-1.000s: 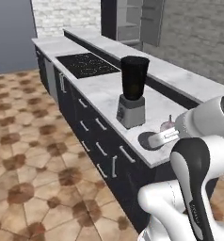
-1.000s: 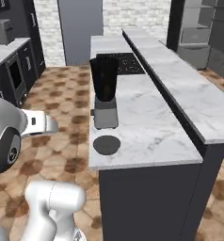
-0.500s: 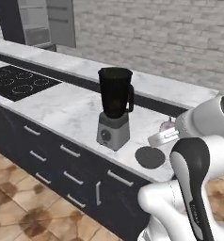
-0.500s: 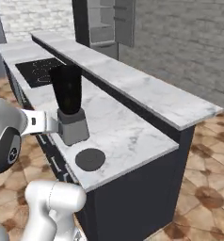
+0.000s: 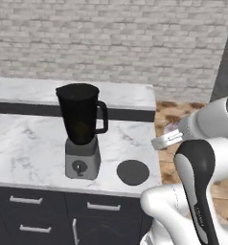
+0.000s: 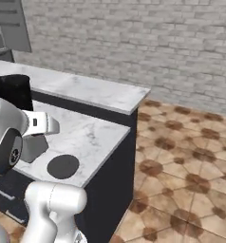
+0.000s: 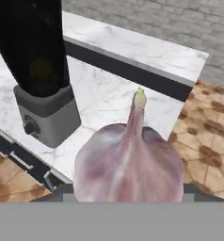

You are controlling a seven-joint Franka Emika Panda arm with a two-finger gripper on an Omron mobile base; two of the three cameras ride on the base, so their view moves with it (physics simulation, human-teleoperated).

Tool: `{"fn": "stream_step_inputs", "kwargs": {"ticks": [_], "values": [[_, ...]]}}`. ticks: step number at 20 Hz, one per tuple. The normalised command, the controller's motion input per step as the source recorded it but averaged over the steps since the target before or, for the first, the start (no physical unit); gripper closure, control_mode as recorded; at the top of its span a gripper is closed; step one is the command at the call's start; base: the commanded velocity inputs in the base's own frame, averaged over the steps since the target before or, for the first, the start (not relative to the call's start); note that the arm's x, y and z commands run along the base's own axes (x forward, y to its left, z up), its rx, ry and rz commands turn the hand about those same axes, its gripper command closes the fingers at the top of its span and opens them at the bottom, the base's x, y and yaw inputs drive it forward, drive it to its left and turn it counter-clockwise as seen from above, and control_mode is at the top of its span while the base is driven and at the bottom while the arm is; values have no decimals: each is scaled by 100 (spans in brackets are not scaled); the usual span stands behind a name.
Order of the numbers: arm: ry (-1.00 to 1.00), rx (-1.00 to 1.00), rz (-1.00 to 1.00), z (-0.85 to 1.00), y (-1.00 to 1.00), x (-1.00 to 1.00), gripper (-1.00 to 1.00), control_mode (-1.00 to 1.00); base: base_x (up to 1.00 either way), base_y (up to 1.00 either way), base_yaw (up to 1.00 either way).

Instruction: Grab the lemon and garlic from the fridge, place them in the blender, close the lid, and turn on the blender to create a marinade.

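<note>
While my base faces the marble counter (image 5: 34,148), I hold the garlic (image 7: 129,164) bulb clamped in my gripper (image 7: 128,195), stem tip pointing away from my hand. The bulb is wide, so my fingers stand well apart around it, and it hides them in the hand view. I carry it off the right end of the counter, over the tiled floor (image 6: 191,175), because the load is not yet at the jar.

The blender (image 5: 80,130) stands upright on the counter to my left, handle facing right, knob toward me. Its mouth is open: the lid (image 5: 132,172) lies flat on the marble just right of the grey base, apart from it, which leaves the way in from above free. Through the dark jar wall I make out a dim yellowish round shape low inside, probably the lemon (image 7: 41,69), though it is too murky to be sure.

My next job, as I judge it, is to lift the garlic over the rim and let go.
</note>
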Motion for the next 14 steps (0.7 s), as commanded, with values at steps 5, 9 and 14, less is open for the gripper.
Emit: {"fn": "stream_step_inputs", "kwargs": {"ticks": [5, 9, 14], "values": [[0, 0, 0, 0, 0, 0, 100, 100, -8, 73, -71], [0, 0, 0, 0, 0, 0, 100, 100, 1, 44, -39], [0, 0, 0, 0, 0, 0, 100, 100, -42, 17, -2]]}}
